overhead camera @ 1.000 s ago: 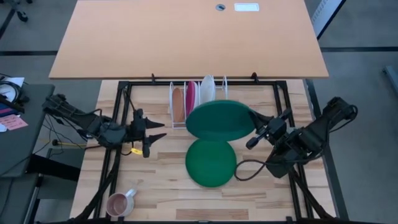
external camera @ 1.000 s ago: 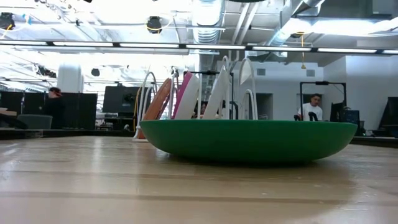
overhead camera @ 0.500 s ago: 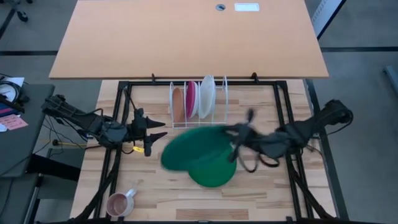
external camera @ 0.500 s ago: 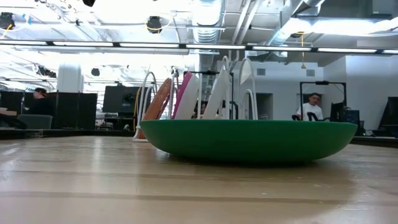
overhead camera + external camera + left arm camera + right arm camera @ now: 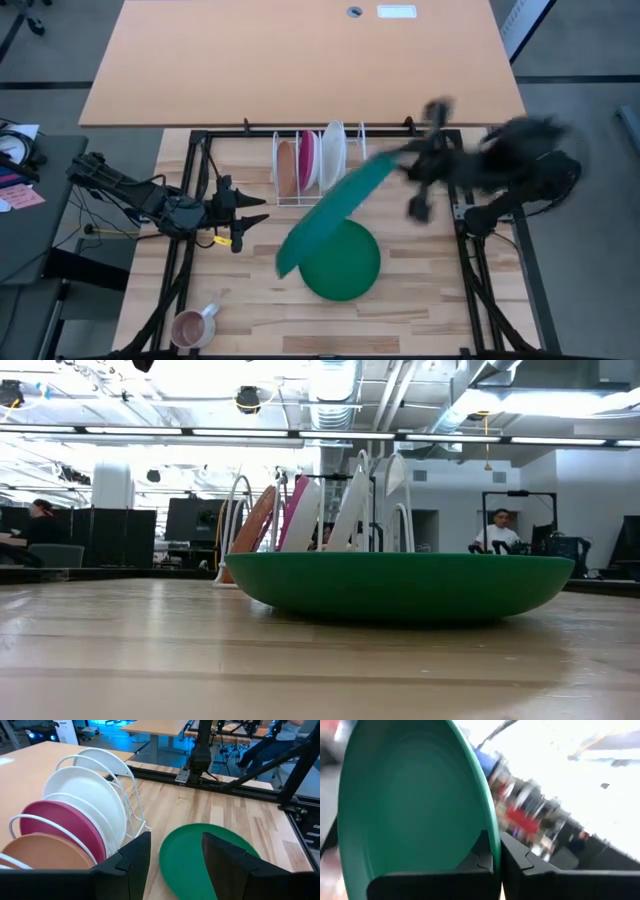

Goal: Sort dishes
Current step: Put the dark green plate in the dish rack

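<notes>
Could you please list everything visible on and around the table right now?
Green plates: two, dark green; one flat on the table, one held tilted above it by the right arm.
Racked plates: at least four, standing on edge; orange-brown, magenta pink, white.
Wire rack: one, white, at the table's far edge; its slots right of the white plates show nothing in them.
Mug: one, pink, near-left corner of the table.
Table: one, pale wood slats.
Desk: one, orange-brown, beyond the table.
People: two, far back in the room in the low view.
Left end effector: open, empty, left of the rack.
Right end effector: shut on the tilted green plate's rim.
</notes>
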You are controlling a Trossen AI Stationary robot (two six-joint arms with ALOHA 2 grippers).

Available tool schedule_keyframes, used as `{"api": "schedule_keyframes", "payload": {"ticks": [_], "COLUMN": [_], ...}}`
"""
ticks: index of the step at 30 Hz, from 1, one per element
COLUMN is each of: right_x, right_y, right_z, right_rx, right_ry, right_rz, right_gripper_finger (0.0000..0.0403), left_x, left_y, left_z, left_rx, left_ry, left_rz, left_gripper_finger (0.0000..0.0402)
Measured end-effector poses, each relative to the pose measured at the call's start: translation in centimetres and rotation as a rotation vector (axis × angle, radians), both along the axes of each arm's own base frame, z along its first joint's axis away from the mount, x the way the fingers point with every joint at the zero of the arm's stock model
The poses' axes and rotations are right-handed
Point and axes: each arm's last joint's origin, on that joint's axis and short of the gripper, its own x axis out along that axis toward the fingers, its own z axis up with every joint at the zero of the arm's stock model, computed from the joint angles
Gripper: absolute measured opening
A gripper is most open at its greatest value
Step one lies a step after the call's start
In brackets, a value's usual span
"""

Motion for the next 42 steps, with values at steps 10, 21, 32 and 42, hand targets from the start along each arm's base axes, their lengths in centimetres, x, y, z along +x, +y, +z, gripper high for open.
{"api": "schedule_keyframes", "payload": {"ticks": [10,21,32,42], "right_x": [-5.1,-6.4,-3.7,-10.4], "right_y": [-4.6,-4.0,0.2,-0.9], "right_z": [5.1,0.2,-11.7,-19.6], "right_rx": [0.28,0.425,0.409,0.61], "right_ry": [-0.275,0.096,0.388,0.281], "right_rz": [-0.611,-0.486,-0.667,-0.636], "right_gripper_finger": [0.0009,0.0008,0.0007,0.0007], "left_x": [0.0,-0.1,-0.1,0.0], "left_y": [0.0,0.0,0.0,-0.1], "left_z": [0.0,-0.4,-0.3,-0.1], "left_rx": [-0.047,-0.039,-0.047,-0.041], "left_ry": [-0.013,0.025,0.021,0.002], "left_rz": [0.011,-0.009,-0.01,-0.02], "left_gripper_finger": [0.0172,0.0172,0.0172,0.0172]}}
